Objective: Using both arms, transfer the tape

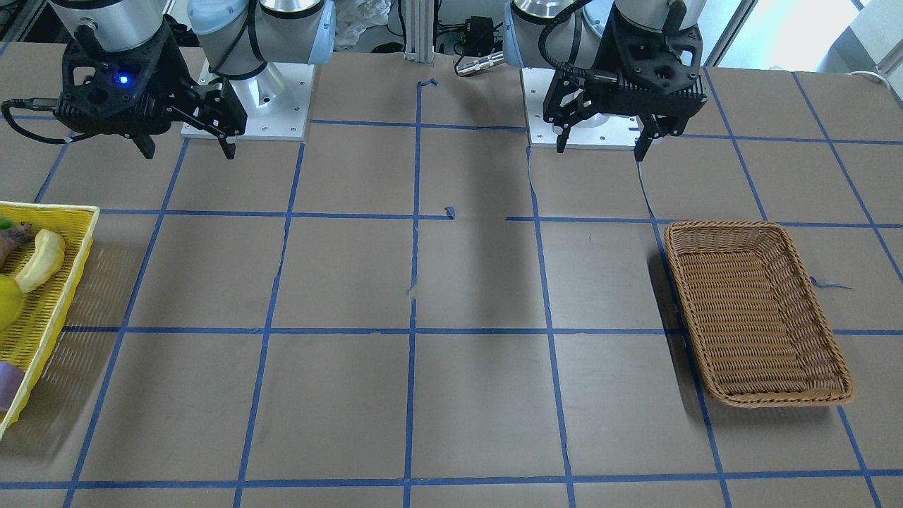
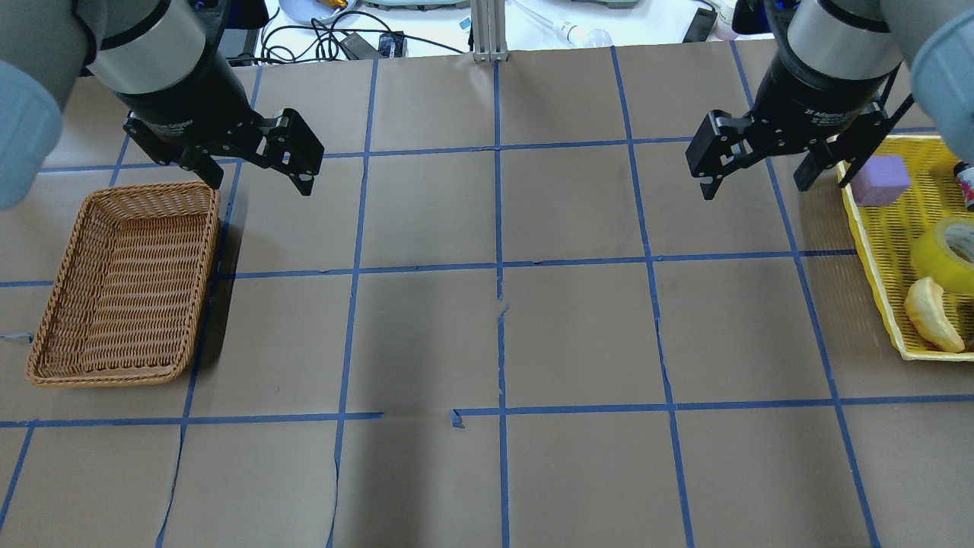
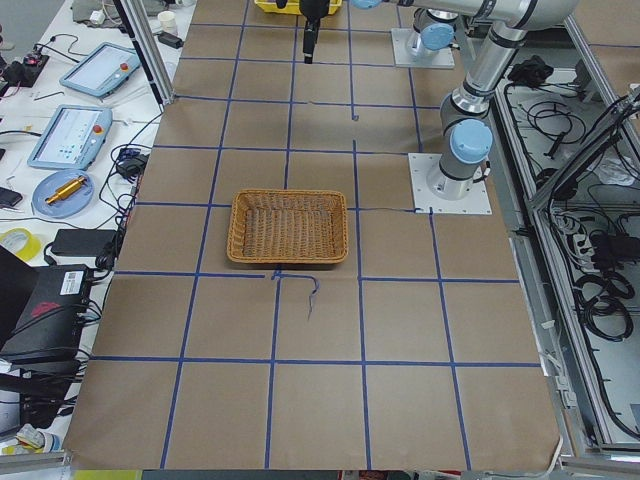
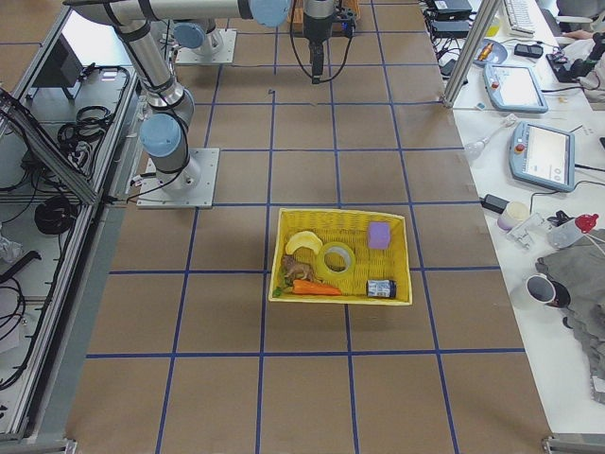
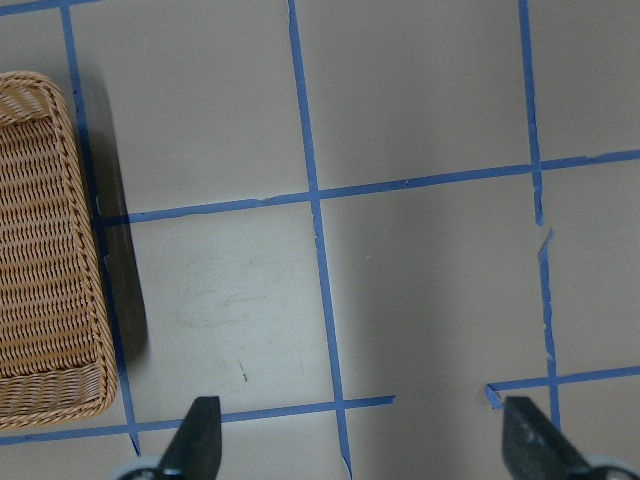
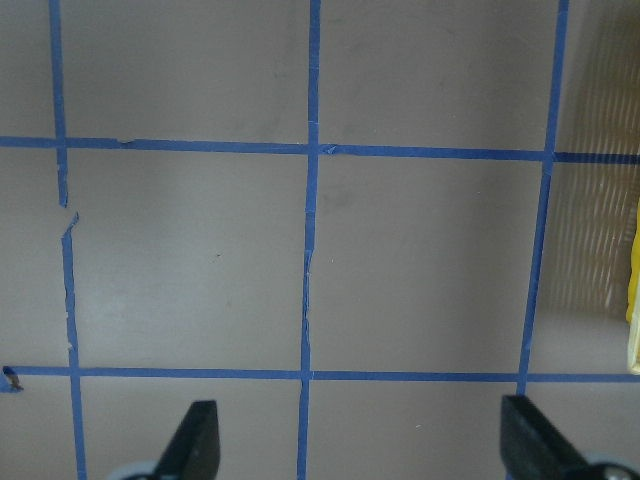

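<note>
The yellow tape roll (image 2: 947, 255) lies in a yellow basket (image 2: 869, 251) at the table's right end. It also shows in the exterior right view (image 4: 336, 260), and at the edge of the front-facing view (image 1: 7, 303). My right gripper (image 2: 755, 186) is open and empty, hovering above the table just left of the yellow basket; its wrist view (image 6: 360, 430) shows bare table between the fingers. My left gripper (image 2: 255, 179) is open and empty, above the table beside the far right corner of a brown wicker basket (image 2: 46, 373); its wrist view (image 5: 360, 430) shows table and part of the wicker basket.
The yellow basket also holds a purple block (image 2: 879, 180), a pale banana-shaped item (image 2: 932, 313), a carrot (image 4: 317, 288) and a small bottle (image 4: 381, 288). The wicker basket (image 1: 726, 226) has nothing in it. Blue tape lines grid the brown table.
</note>
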Controlling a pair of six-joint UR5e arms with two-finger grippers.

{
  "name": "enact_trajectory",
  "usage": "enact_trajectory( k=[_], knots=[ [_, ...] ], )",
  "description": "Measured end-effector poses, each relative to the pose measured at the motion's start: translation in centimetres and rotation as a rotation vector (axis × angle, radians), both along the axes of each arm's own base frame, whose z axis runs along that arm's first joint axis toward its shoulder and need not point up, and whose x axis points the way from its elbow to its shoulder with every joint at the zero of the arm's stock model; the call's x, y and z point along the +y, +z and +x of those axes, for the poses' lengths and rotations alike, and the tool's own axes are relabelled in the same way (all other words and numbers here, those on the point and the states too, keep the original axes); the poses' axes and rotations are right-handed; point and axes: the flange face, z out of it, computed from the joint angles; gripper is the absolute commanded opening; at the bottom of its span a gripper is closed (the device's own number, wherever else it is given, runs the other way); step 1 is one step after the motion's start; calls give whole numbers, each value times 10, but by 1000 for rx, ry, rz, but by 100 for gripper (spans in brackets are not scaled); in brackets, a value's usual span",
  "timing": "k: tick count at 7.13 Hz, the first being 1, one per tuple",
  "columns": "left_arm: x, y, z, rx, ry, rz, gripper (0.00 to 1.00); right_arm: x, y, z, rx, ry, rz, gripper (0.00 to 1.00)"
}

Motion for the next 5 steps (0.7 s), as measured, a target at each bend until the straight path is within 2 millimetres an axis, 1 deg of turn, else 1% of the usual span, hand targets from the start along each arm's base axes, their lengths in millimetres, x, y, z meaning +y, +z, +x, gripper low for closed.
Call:
enact_trajectory(
  k=[5],
  knots=[
    [0,0,0,0,0,0,100,-2,1,1,-10,0,-5,100]
  ],
)
